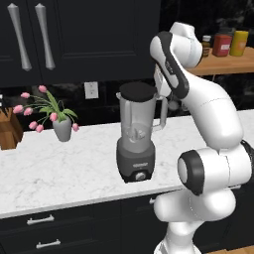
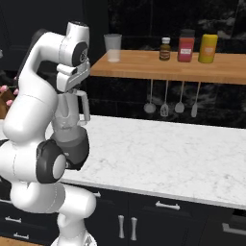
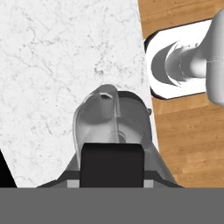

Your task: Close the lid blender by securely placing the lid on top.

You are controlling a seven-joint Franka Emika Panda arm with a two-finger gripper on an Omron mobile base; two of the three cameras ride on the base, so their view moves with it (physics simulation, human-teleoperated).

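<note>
We see the lid (image 1: 137,91) resting on the blender (image 1: 136,141) jar mouth, near the counter's front edge, gripper beside it (finger state: cannot tell). Risk, in our judgement: lid unseated, so withdrawing could nudge it off. Jar looks empty; right, shelf cup (image 2: 113,47) also appears empty

A: Where do the base views look from?
B: Behind the arm, left and right, facing the counter (image 1: 54,163); both share the blender (image 1: 136,134).
A: The hand view?
B: Straight down, close above the jar.
</note>
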